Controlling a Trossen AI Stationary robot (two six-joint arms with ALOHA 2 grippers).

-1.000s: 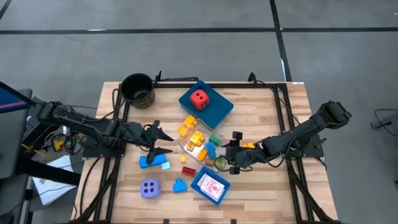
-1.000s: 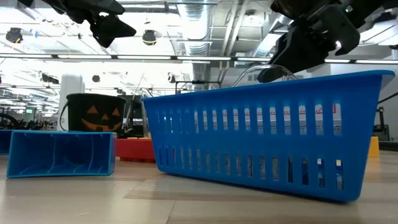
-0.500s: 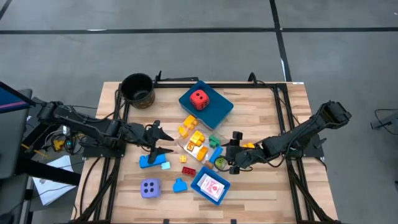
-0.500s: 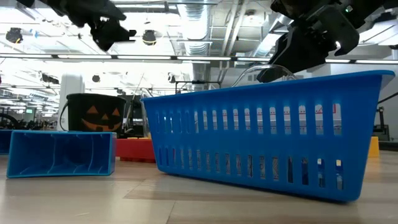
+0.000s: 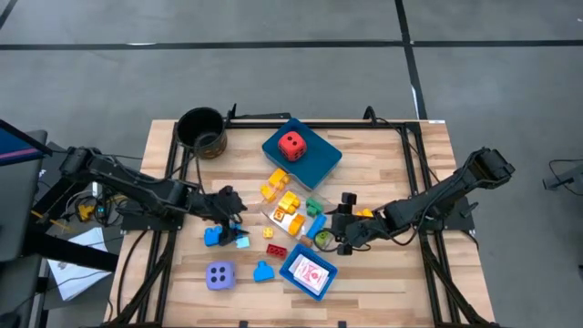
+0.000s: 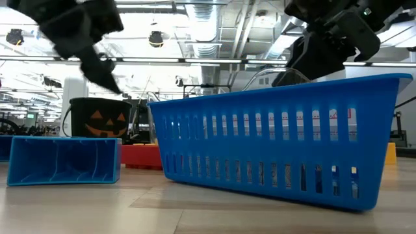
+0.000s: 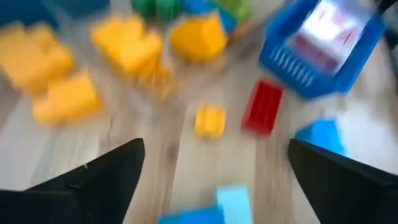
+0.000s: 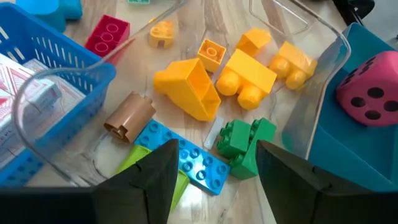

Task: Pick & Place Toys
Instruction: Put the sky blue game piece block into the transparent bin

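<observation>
Picking stage, nothing in hand yet as far as I can judge.

My left tool (image 5: 230,208) hangs low over the tabletop (image 5: 392,273), fingers (image 7: 93,180) spread wide and empty. Just ahead of it: a small yellow brick (image 7: 209,120), a red brick (image 7: 263,107), a pale blue piece (image 7: 234,200). From above it sits close over the blue pieces (image 5: 219,237).

My right tool (image 5: 342,221) hovers beside the central heap, fingers (image 8: 146,177) partly apart, nothing between them. Below it: a green brick (image 8: 244,144), a blue plate brick (image 8: 186,157), a brown piece (image 8: 129,116), yellow bricks (image 8: 245,71).

Red die (image 5: 291,144) sits on the far blue tray (image 5: 323,164); lavender die (image 5: 219,274) on bare wood at the near edge. Cards (image 5: 311,274) lie in the near blue basket (image 5: 290,264).

Next, I'd judge: lower the left tool square over one blue piece, close, lift.

Writing: red print on the cards, unreadable. The dark pot (image 6: 97,117) carries an orange pumpkin face, no text.
</observation>
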